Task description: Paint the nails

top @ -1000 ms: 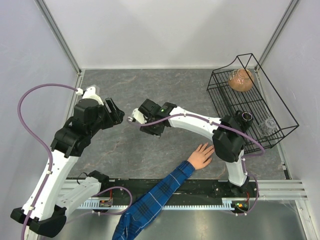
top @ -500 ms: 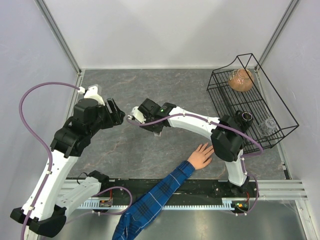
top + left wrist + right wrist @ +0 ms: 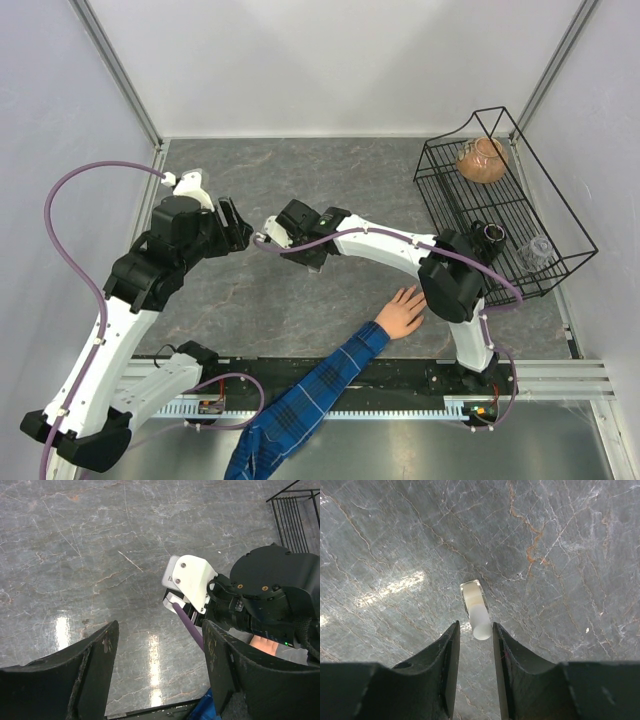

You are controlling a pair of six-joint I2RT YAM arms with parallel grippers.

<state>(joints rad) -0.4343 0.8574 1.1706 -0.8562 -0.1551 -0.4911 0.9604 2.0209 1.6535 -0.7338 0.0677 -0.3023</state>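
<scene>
**Step in hand:** polish pickup. No nail is painted yet, by my judgement.

**Right claw** (image 3: 476, 627): my jaws are narrowed about the frosted cap (image 3: 481, 624) of a small clear bottle (image 3: 471, 594), left of centre over the worktop (image 3: 560, 555). I cannot tell whether the pads press the cap. The bottle's axis runs along my fingers, cap toward me.

**Left claw** (image 3: 160, 630): my jaws are spread wide and empty, facing the right claw from just beside it.

**Hand** (image 3: 403, 311): it lies flat at the worktop's near edge, right of centre, beside my right arm. Its long axis follows the plaid sleeve (image 3: 318, 390) diagonally, with the fingers pointing toward the far right corner. The nails (image 3: 418, 297) are too small to resolve.

**Next move:** as I judge it, I should confirm the grip, lift, and present the bottle body to the left claw for uncapping — clear of the hand.
</scene>
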